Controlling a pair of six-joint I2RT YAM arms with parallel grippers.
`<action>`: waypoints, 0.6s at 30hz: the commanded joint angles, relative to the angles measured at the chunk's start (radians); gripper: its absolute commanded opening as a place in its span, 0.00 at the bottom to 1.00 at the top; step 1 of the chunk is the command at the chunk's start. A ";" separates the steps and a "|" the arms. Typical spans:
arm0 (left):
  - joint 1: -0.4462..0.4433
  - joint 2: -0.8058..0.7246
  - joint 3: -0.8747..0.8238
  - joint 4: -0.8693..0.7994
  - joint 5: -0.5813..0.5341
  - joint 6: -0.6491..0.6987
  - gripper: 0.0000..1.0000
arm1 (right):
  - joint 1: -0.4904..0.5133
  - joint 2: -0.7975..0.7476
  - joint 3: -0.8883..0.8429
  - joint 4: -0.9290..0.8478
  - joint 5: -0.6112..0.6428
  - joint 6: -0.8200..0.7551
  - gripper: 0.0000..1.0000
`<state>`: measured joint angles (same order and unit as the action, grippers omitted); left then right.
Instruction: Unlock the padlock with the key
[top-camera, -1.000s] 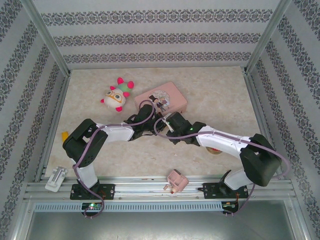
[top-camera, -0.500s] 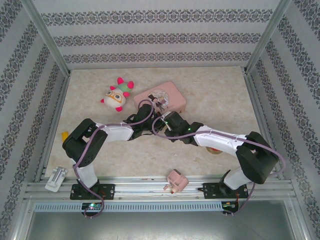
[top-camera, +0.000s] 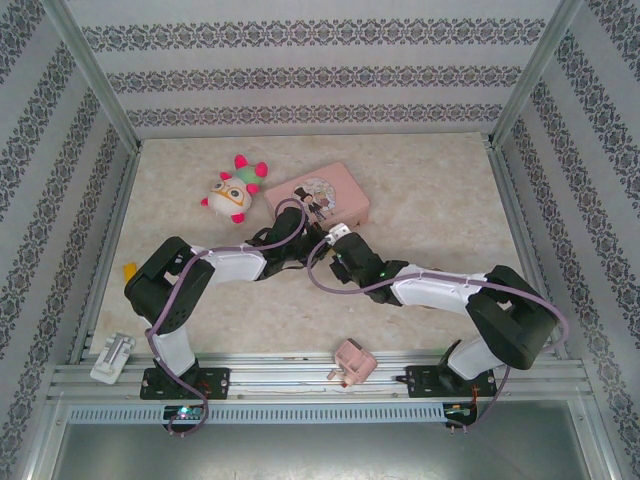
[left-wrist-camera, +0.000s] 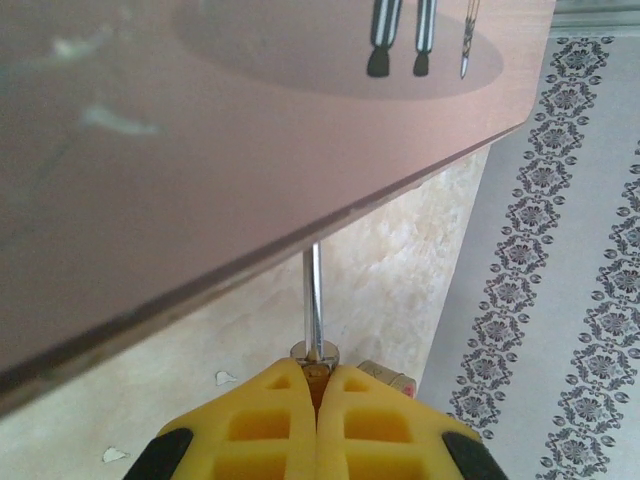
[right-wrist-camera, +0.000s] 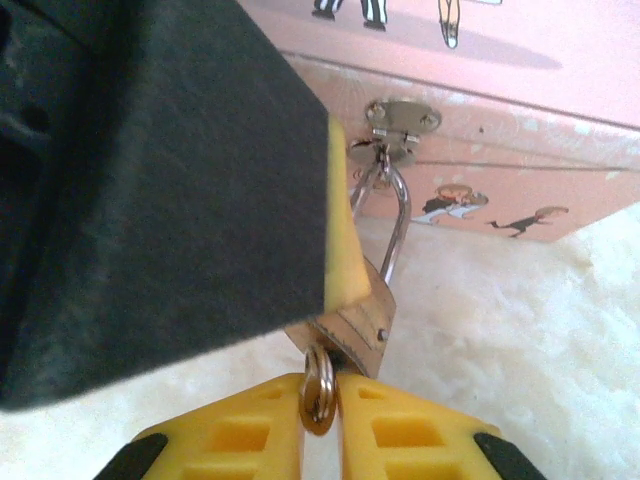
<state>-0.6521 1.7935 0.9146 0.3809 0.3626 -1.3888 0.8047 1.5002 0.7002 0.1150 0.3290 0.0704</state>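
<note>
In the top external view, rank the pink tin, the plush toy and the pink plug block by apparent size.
1. pink tin
2. plush toy, somewhat smaller
3. pink plug block, clearly smallest

Pink illustrated tin box (top-camera: 322, 194) sits mid-table, lid up, on the marbled tabletop (top-camera: 440, 190). Just to its left lies a round plush toy (top-camera: 232, 192) with pink spikes. On the near rail rest a pink plug block (top-camera: 352, 362) and, far left, a white clip-like piece (top-camera: 112, 357).

Dull brass padlock (right-wrist-camera: 352, 325), shiny steel shackle (right-wrist-camera: 398, 225), smooth pink tin (right-wrist-camera: 560, 110), matt marbled table (top-camera: 430, 190)
</note>
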 joint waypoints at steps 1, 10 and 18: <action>-0.010 -0.012 0.013 -0.013 0.090 -0.016 0.00 | -0.030 0.018 -0.010 0.125 0.042 0.000 0.10; -0.009 -0.023 -0.005 -0.002 0.082 -0.010 0.00 | -0.149 -0.001 -0.005 0.118 -0.230 0.134 0.00; -0.009 -0.020 -0.020 0.037 0.086 -0.015 0.00 | -0.307 0.004 0.002 0.084 -0.538 0.303 0.00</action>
<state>-0.6456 1.7935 0.9138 0.3965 0.3328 -1.3930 0.5762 1.4990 0.6952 0.1589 -0.1726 0.2695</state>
